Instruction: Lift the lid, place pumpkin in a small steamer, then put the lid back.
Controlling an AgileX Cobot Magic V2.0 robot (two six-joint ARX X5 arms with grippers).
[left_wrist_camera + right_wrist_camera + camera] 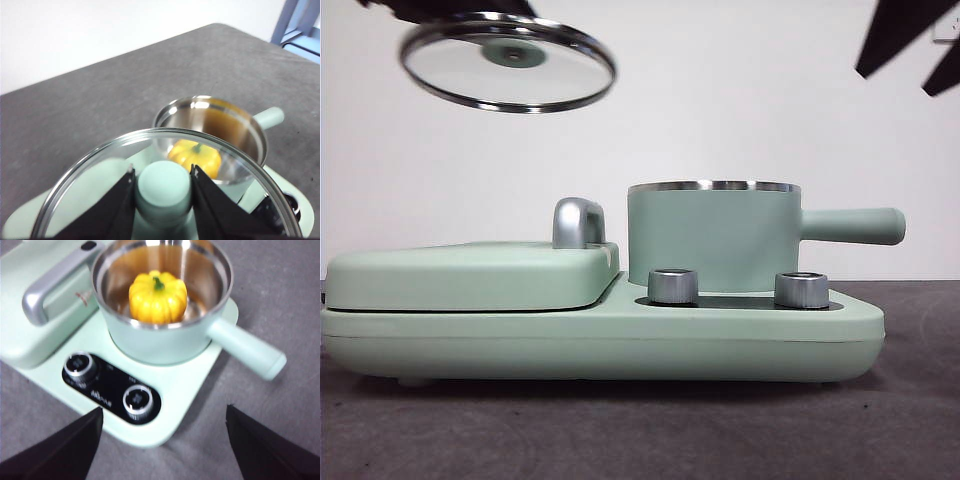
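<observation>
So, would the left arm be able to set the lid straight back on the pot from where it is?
Probably yes: the left hand holds the lid above and to one side of the open pot, with nothing between.

A mint-green base (600, 345) was set on a dark grey table (620, 430). On the base, a flat hinged cover (470, 275) with a chrome handle (578, 222) was seen closed; beside it, two chrome dials (673, 286) were mounted on a black panel (107, 392).
</observation>
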